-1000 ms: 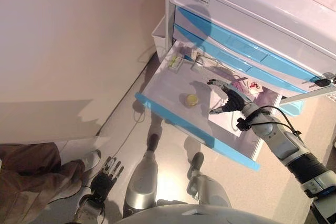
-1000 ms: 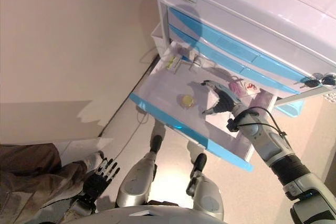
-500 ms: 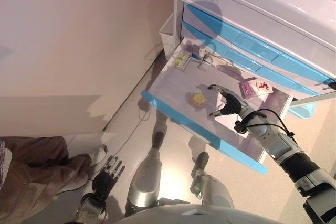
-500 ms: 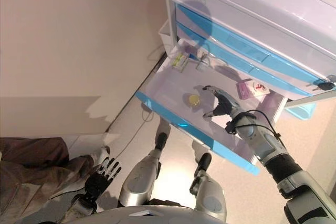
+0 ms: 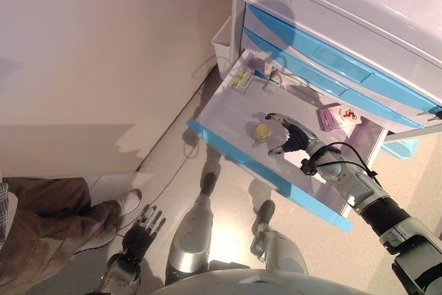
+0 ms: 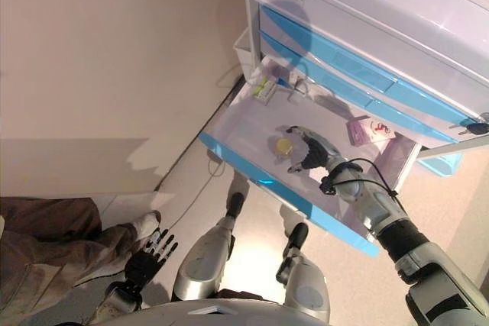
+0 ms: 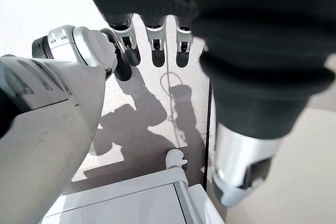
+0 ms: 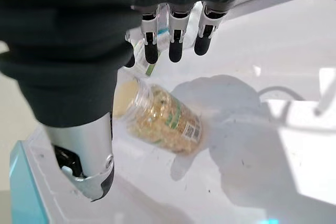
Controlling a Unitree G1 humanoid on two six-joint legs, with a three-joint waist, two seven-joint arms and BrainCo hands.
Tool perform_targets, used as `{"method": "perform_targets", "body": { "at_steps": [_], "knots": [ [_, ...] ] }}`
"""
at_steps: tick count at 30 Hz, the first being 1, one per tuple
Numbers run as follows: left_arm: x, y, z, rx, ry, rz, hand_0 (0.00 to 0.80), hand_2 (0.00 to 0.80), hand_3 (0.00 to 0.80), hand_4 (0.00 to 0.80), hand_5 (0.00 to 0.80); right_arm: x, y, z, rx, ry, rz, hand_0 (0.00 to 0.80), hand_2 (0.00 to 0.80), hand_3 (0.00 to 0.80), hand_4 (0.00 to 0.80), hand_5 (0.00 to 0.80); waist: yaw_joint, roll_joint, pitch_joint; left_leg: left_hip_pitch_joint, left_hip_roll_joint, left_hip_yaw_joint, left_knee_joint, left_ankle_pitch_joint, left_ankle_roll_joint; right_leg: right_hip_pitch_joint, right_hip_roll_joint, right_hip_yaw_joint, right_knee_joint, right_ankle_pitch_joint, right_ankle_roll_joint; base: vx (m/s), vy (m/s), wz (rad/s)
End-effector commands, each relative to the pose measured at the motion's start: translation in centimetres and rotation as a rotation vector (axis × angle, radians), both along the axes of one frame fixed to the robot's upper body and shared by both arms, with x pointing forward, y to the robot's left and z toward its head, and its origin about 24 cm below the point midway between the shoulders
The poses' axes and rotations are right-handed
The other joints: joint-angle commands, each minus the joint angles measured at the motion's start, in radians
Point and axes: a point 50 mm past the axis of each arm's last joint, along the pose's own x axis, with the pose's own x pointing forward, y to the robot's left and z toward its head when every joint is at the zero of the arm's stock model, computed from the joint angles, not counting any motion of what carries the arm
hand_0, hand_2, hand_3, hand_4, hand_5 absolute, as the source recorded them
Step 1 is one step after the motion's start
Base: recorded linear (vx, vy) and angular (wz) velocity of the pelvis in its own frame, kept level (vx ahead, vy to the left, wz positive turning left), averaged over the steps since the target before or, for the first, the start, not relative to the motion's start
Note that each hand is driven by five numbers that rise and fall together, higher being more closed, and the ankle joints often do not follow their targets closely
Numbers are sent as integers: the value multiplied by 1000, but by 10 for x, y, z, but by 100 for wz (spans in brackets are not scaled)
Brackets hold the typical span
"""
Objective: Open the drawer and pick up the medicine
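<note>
Drawer point(image 5: 228, 112): pulled open; medicine bottle point(image 5: 261, 131) upright on its floor; right robot hand point(image 5: 293, 137) spread, empty, just beside it; pick-up step; next, curl fingers round bottle; left robot hand point(image 5: 140, 227) idle, relaxed.

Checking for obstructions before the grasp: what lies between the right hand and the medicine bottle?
Nothing: the right wrist view shows only bare drawer floor between the right hand's open fingers and the medicine bottle.

White cabinet point(image 5: 359, 5) with closed blue drawer fronts point(image 5: 324, 56); small white bin point(image 5: 222, 41) against its side; person's brown-trousered leg point(image 5: 48, 229) on the floor well away.
</note>
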Motion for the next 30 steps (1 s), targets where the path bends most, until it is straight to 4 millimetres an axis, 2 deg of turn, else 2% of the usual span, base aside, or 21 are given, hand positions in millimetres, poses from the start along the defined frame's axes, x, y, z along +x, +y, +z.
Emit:
{"method": "perform_targets", "body": {
  "at_steps": [1, 17, 30],
  "knots": [
    [-3, 1, 2, 26, -8, -47, 0, 0, 0, 0, 0, 6, 17, 8, 1, -54, 54, 0, 0, 0, 0, 0, 19, -26, -33, -57, -37, 36, 106, -105, 14, -81, -40, 21, 96, 0, 15, 12, -3, 6],
    [-3, 1, 2, 26, -15, -68, 0, 0, 0, 0, 0, 10, 13, -15, -26, 7, -21, 0, 0, 0, 0, 0, 40, -19, -23, -62, -45, 17, 113, -107, 15, -78, -45, 7, 97, 0, 15, 5, -3, 3],
    [-1, 3, 4, 36, -13, -81, 0, 0, 0, 0, 0, 19, 15, -17, -45, 19, -54, 0, 0, 0, 0, 0, 64, -22, -15, -65, -49, -1, 115, -109, 17, -72, -45, -8, 94, 1, 15, 6, -4, 2]
  ]
}}
